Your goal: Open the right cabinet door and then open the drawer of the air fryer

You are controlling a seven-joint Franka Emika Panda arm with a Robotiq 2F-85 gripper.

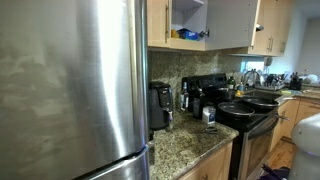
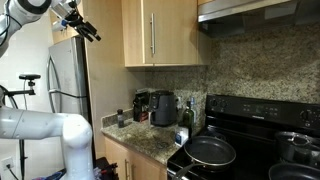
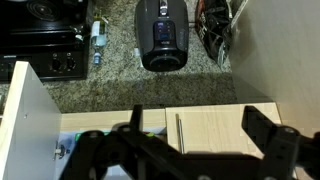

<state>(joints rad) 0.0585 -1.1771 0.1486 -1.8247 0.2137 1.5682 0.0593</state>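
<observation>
The right cabinet door stands swung open. It shows in both exterior views point(image 1: 230, 25) point(image 2: 172, 32) and in the wrist view point(image 3: 30, 120), where its white inner face is at the left. Shelf items point(image 1: 187, 34) show inside the cabinet. The black air fryer point(image 3: 162, 35) stands on the granite counter below and shows in both exterior views point(image 1: 159, 93) point(image 2: 163, 108). Its drawer point(image 2: 163, 117) looks pushed in. My gripper point(image 3: 198, 116) is open and empty, high up and well back from the cabinet point(image 2: 88, 27).
The twin door point(image 3: 215, 135) is closed. A black bag point(image 1: 159, 105) stands beside the air fryer. A small bottle point(image 3: 97, 40) stands between the air fryer and the black stove point(image 2: 240, 150), which carries pans. A steel fridge point(image 1: 70, 80) is at the left.
</observation>
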